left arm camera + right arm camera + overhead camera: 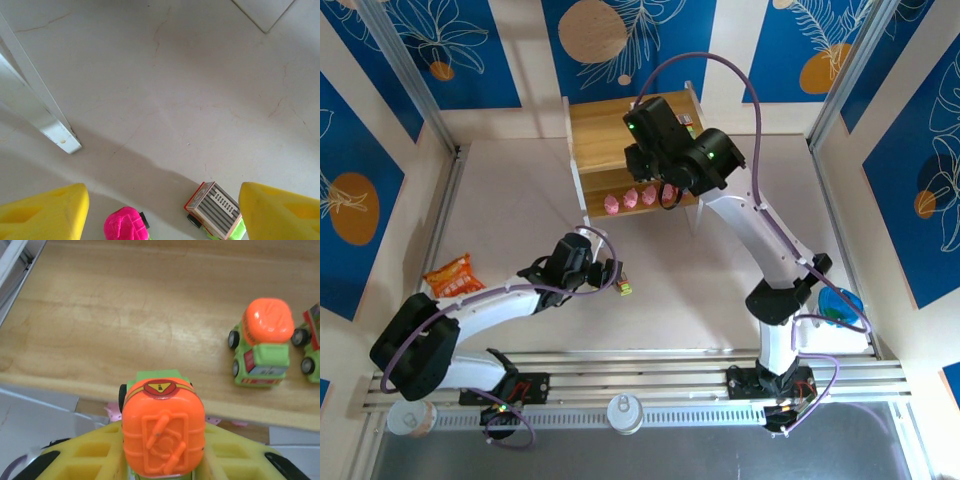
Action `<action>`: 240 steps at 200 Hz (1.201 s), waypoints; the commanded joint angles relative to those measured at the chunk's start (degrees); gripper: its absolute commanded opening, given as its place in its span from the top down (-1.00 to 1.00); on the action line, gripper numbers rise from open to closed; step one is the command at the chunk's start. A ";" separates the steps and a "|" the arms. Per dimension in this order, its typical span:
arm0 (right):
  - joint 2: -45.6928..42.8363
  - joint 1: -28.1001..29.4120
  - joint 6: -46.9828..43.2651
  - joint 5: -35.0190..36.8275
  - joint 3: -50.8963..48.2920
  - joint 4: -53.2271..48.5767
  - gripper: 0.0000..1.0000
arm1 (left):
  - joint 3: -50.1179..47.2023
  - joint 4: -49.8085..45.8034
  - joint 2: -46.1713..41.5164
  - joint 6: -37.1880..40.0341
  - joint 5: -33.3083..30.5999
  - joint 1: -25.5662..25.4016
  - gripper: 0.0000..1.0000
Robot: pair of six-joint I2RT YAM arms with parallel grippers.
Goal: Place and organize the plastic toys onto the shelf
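Right jaws, arm stretched over the shelf [600, 125], clench an orange-topped car [162, 435]; left jaws gape low.

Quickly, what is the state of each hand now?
Left hand: open, holding nothing.
Right hand: closed on an orange-topped car.

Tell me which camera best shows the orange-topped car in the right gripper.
Right wrist: the orange-topped car sits close up in the right gripper. From top external the arm hides it; left wrist faces a grey-topped car.
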 commanded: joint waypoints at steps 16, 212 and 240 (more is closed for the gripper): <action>3.32 -2.50 -2.32 -2.28 6.25 -2.86 0.38 | 0.33 1.72 -1.28 1.49 1.61 -0.87 -0.58; 10.14 -6.06 -4.53 -4.68 10.09 -0.61 0.36 | 0.55 2.11 -0.30 1.35 1.96 -1.18 -0.58; 10.67 -6.36 -4.58 -5.30 10.30 -0.61 0.29 | 0.66 2.09 -0.38 1.34 1.99 -1.14 -0.58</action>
